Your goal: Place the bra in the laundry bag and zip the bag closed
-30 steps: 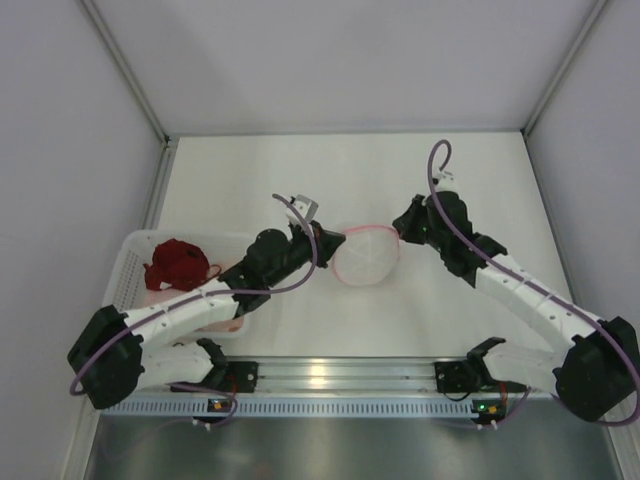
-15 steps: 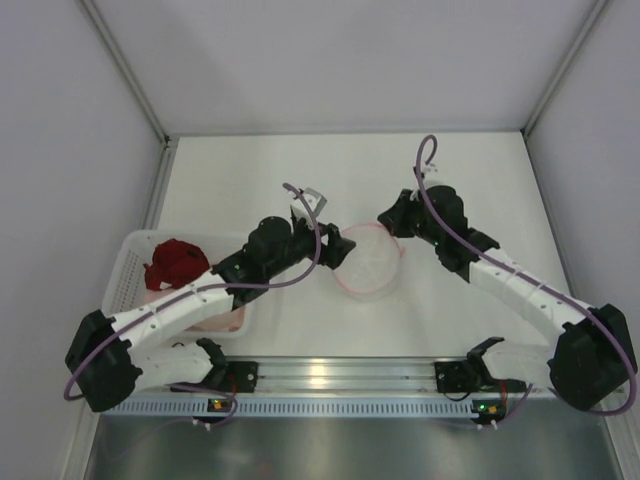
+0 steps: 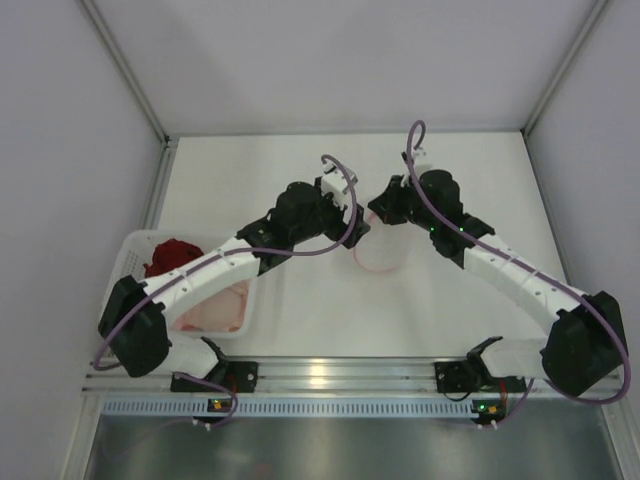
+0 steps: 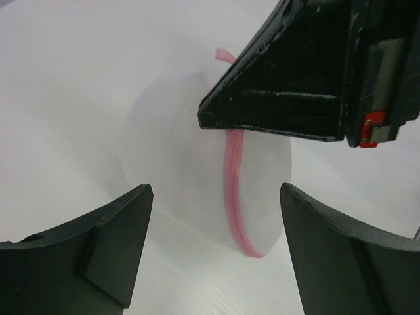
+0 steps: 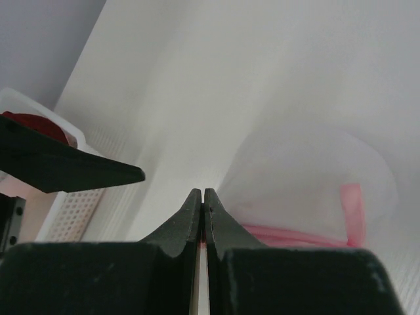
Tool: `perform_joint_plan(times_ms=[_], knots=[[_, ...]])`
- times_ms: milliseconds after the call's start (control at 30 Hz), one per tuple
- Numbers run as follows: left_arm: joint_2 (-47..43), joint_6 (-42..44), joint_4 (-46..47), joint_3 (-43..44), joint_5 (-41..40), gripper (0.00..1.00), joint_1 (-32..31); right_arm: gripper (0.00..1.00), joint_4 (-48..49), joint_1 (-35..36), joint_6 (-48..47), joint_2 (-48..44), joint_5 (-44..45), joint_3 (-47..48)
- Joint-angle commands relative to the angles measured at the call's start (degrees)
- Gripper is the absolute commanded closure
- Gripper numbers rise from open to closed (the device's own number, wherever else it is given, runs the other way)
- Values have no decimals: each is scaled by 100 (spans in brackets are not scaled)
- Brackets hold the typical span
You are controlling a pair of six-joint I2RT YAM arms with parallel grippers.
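The laundry bag is a round white mesh pouch with a pink zip rim. It hangs from my right gripper above the table's middle. My right gripper is shut on the bag's pink rim at its top, and a sliver of pink shows between the jaws. My left gripper is open just left of the bag, its two fingers apart on either side of it without touching it. The pale pink bra lies in the white basket at the left.
A dark red bra lies at the basket's far end, also seen in the right wrist view. Both arms meet over the table's middle. Grey walls close in the left, right and back. A metal rail runs along the near edge.
My left gripper has opened, let go of the bag's rim and moved up and right. My right gripper has moved left and carried along the bag, which already hung in the air between both grippers.
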Motion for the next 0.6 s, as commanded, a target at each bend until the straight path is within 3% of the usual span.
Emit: perform_joint_plan(times_ms=[0, 233, 567], knots=[[214, 287, -79, 285, 397, 16, 2, 100, 196, 79, -118, -39, -56, 410], [583, 77, 386, 294, 511, 20, 10, 100, 109, 79, 14, -101, 234, 427], [1014, -915, 755, 417, 345, 22, 10, 100, -111, 105, 286, -31, 751, 392]])
